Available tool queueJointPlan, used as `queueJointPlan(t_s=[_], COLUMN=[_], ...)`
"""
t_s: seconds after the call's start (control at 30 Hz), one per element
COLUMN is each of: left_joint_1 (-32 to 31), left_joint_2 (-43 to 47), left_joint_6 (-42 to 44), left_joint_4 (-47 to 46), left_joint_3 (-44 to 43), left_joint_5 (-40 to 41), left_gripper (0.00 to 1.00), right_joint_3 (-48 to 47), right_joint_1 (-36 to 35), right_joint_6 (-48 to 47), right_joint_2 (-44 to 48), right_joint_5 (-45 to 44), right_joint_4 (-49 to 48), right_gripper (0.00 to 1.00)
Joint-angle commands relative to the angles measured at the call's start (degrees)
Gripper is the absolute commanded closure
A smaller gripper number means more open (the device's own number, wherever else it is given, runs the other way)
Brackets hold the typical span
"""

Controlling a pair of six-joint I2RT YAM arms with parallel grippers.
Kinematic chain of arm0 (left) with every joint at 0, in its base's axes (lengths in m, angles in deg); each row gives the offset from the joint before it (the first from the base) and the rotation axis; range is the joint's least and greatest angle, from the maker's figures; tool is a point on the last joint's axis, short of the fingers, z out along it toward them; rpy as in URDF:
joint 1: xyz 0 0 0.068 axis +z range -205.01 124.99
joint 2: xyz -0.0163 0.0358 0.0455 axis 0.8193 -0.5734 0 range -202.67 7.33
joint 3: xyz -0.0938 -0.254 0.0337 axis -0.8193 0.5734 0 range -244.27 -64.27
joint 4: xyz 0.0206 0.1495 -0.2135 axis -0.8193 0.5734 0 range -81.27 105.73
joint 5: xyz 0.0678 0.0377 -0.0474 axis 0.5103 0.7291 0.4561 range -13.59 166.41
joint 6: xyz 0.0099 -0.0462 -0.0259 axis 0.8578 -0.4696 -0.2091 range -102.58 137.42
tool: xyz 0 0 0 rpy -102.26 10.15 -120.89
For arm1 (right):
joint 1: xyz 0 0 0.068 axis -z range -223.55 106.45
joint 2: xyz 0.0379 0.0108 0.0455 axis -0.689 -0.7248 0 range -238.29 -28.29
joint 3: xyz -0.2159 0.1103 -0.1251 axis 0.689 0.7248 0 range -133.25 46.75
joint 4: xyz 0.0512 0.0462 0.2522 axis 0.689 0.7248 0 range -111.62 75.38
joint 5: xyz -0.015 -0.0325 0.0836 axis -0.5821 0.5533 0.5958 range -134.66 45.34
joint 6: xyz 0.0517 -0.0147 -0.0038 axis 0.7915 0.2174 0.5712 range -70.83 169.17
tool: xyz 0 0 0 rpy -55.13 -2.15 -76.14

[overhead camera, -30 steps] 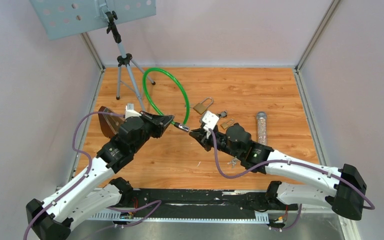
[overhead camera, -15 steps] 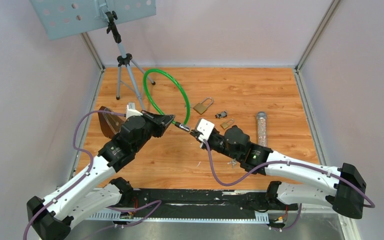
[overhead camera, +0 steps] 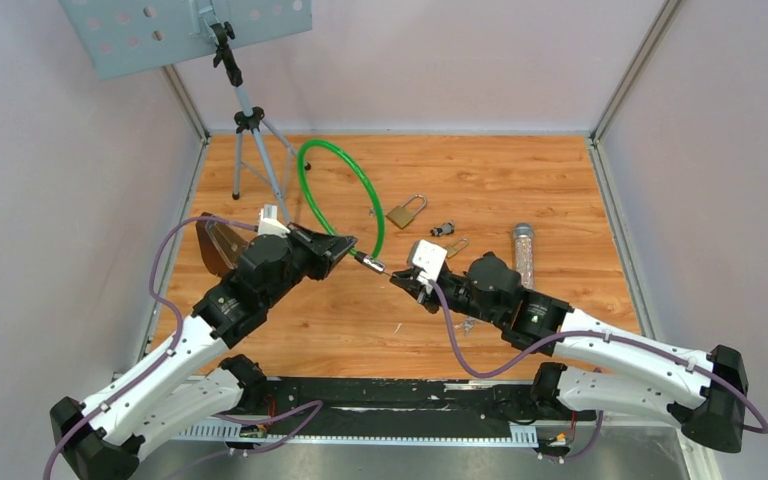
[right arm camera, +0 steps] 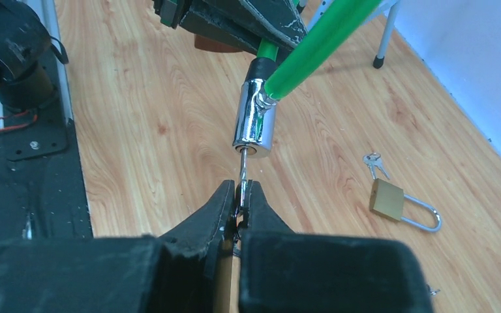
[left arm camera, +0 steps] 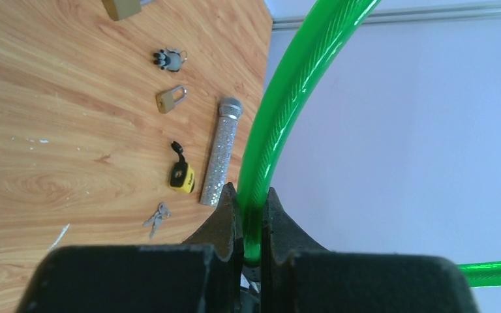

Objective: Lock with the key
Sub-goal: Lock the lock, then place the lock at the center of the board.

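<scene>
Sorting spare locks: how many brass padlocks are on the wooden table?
2. The large brass padlock lies mid-table, right of the green cable loop; the small brass padlock lies to its right, near the glittery silver tube. Others may be hidden.

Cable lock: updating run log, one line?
left gripper shut on green cable; right gripper shut on key; key tip at cylinder

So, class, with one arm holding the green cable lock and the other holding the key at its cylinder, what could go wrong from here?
1. The right jaws pinch the thin silver key only at its end, with its tip in the chrome lock cylinder. Turning off-axis could bend the key or let it slip.
2. The left jaws grip the smooth green cable, not the cylinder itself. The cylinder may twist along with the key instead of locking.
</scene>
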Motion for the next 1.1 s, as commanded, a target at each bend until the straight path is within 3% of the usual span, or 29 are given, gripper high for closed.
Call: queueJointPlan(t_s=[0.0, 0.27, 0.5, 0.63, 1.03, 1.07], left_joint_1=[3.73, 4.4, 4.43, 4.4, 4.39, 4.4], left_joint_2=[2.02, 3.02, -1.75, -6.59, -12.17, -12.91], left_joint_6=[4.54, 5.49, 10.89, 16.29, 23.98, 24.34], left_joint_4=[-1.56, -0.48, 1.86, 2.26, 3.44, 3.64], left_joint_3=[-1.76, -1.2, 0.18, 3.49, 10.62, 10.77], left_joint_5=[10.41, 11.15, 8.9, 3.74, -1.83, -1.83], left_gripper=[1.0, 1.0, 1.0, 1.0, 1.0, 0.95], right_joint_3=[-3.17, -3.04, -3.01, -2.47, -1.96, -1.87], right_joint_1=[0.3, 0.71, 0.84, 0.99, 1.35, 1.43], right_joint_6=[4.09, 10.38, 19.4, 22.68, 27.95, 28.88], right_joint_2=[3.54, 6.37, 8.87, 9.37, 3.79, 2.91], right_joint_5=[1.27, 2.31, -9.28, -12.65, -14.16, -14.78], right_joint_4=[6.75, 8.65, 8.32, 7.87, 4.21, 3.65], right_gripper=[1.0, 1.0, 1.0, 1.0, 1.0, 1.0])
